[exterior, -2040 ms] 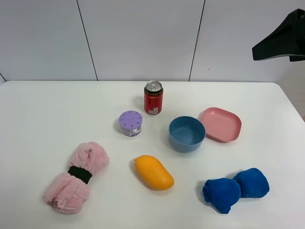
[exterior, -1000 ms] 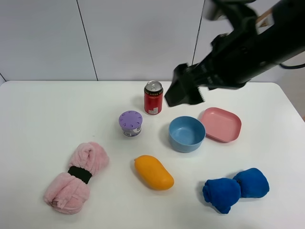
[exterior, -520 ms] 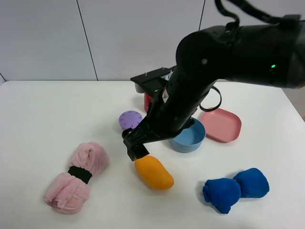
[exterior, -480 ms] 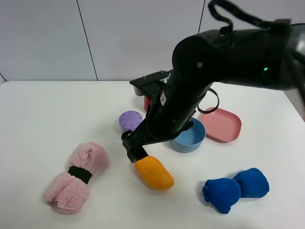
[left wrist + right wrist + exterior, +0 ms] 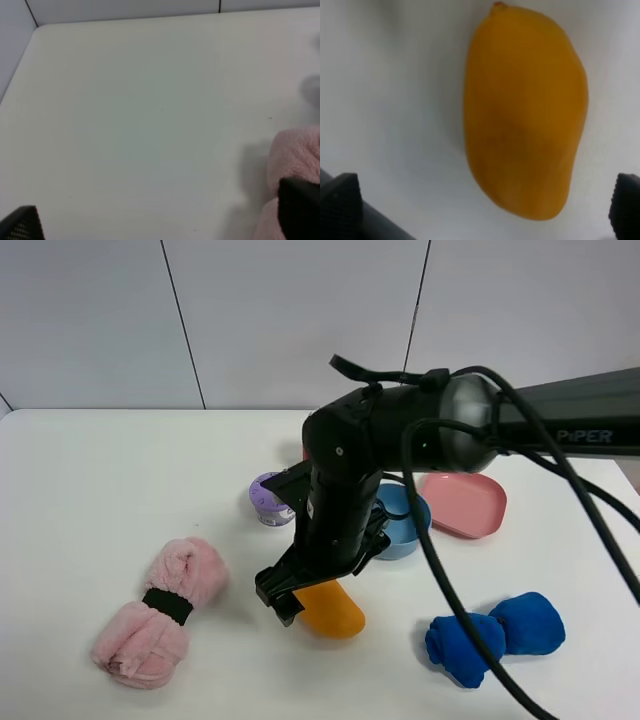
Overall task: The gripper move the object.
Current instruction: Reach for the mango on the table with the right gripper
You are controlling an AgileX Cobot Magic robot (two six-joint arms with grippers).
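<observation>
**Right claw spread wide over the mango**

The right gripper (image 5: pixel 482 207) stands with its jaws far apart, holding nothing. In the right wrist view one black fingertip (image 5: pixel 340 200) shows on each side of the object (image 5: pixel 525 110), and neither touches it. The orange-yellow object (image 5: pixel 335 612) lies on its side on the white table (image 5: pixel 100 470), partly covered by the gripper (image 5: pixel 320 575) in the high view. Just beyond it sit the blue bowl (image 5: pixel 410 525) and the purple-lidded container (image 5: pixel 265 498), with the pink plate (image 5: pixel 465 502) further out. A blue cloth (image 5: pixel 495 635) lies to the right and a rolled pink towel (image 5: pixel 160 610) to the left. The left gripper (image 5: pixel 160 222) is also spread wide and empty, beside the pink towel (image 5: pixel 295 150).
</observation>
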